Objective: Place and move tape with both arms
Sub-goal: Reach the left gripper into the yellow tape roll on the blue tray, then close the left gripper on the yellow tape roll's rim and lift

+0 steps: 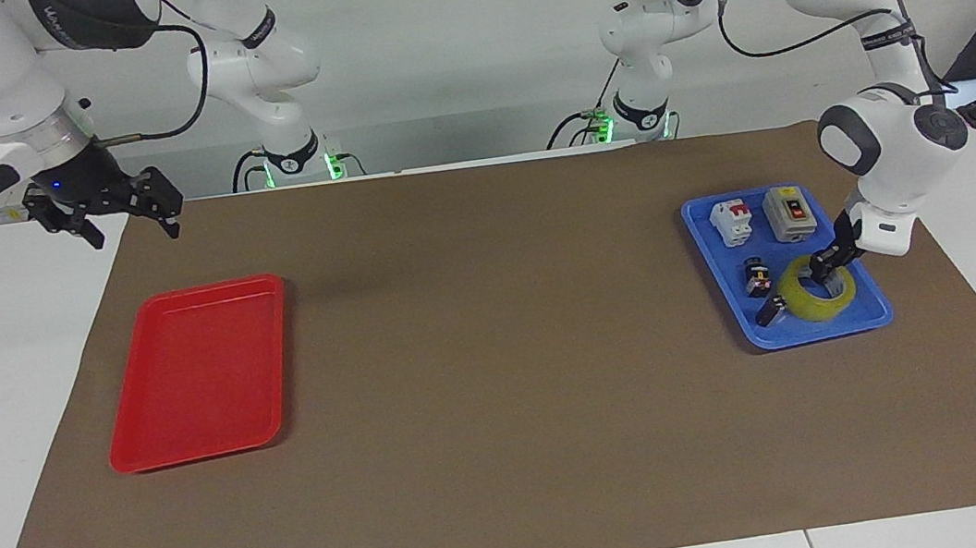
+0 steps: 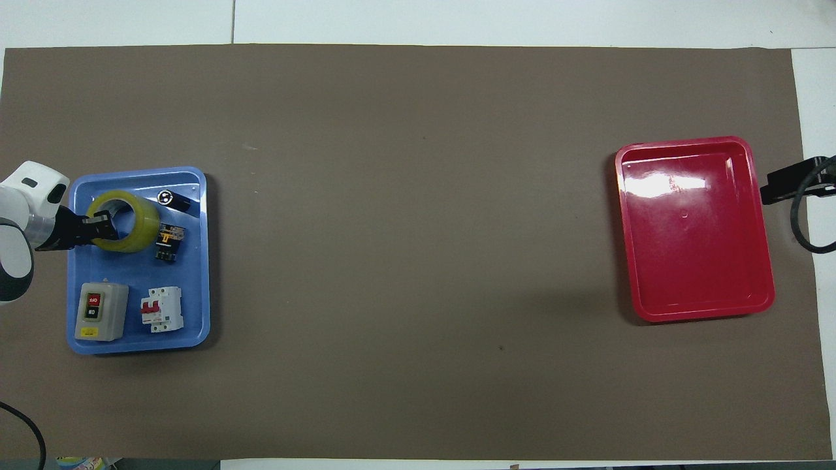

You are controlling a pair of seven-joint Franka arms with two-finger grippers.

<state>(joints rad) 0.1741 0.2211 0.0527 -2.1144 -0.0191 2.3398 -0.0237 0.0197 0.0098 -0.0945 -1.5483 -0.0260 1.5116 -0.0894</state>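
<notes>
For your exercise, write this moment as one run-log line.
left pincer: at the tape, on its rim | tape: in blue tray | right pincer: waiting, up near red tray | red tray: nothing in it

The tape [image 2: 124, 220] lies in the blue tray [image 2: 196, 261] at its 11 o'clock corner. The left gripper [image 2: 98, 225] sits at the roll's 8 o'clock rim. At 3 o'clock, the red tray [image 2: 757, 261], with the right gripper [image 2: 793, 179] beside it.
</notes>
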